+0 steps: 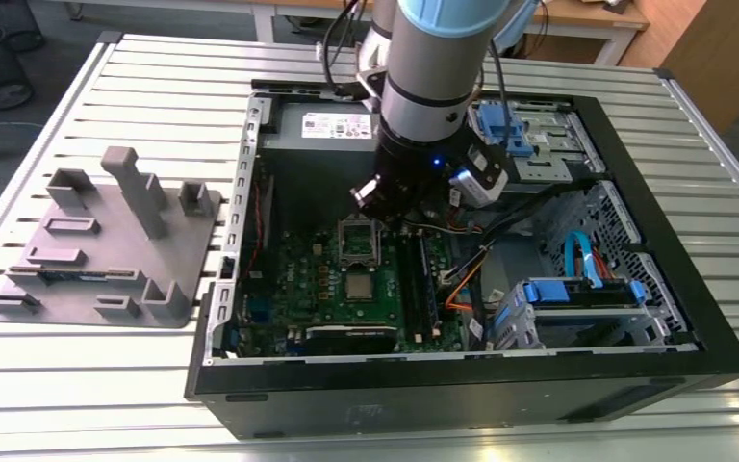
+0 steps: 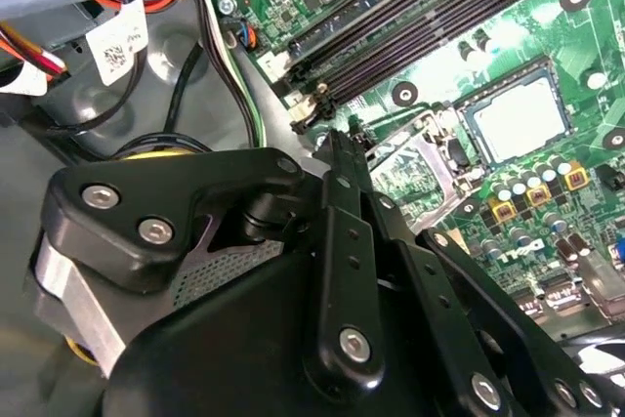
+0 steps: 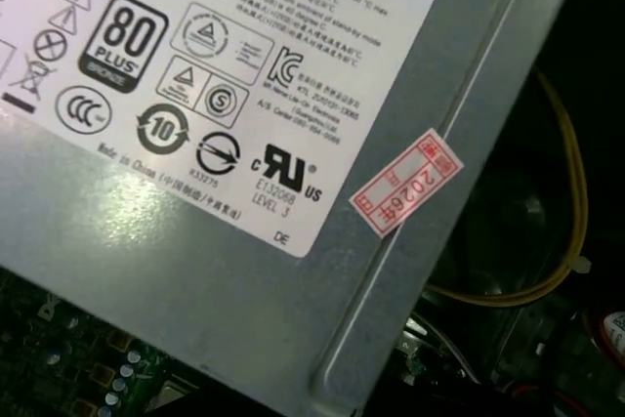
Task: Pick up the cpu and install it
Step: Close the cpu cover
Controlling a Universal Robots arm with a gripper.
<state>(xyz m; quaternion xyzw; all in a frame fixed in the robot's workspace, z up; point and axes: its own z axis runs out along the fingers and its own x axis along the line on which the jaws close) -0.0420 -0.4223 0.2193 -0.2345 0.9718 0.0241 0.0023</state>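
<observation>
The cpu (image 1: 359, 286) is a small silver-grey square lying flat in its socket on the green motherboard (image 1: 305, 289) inside the open computer case. In the second wrist view the cpu (image 2: 518, 119) sits framed by the socket, with the hinged metal load plate (image 2: 420, 158) raised beside it. My gripper (image 1: 393, 219) hangs low over the board just beyond the socket, near the raised plate and apart from the chip. The second wrist view shows my gripper (image 2: 337, 139) side-on as black linkage, and nothing is visibly held.
A grey metal power supply box (image 1: 324, 125) with a white label (image 3: 244, 144) stands at the case's far end. Drive bays with blue parts (image 1: 575, 294) and loose cables (image 1: 466, 279) crowd the exterior view's right. A grey plastic tray with upright posts (image 1: 100, 245) rests outside the case, on the left.
</observation>
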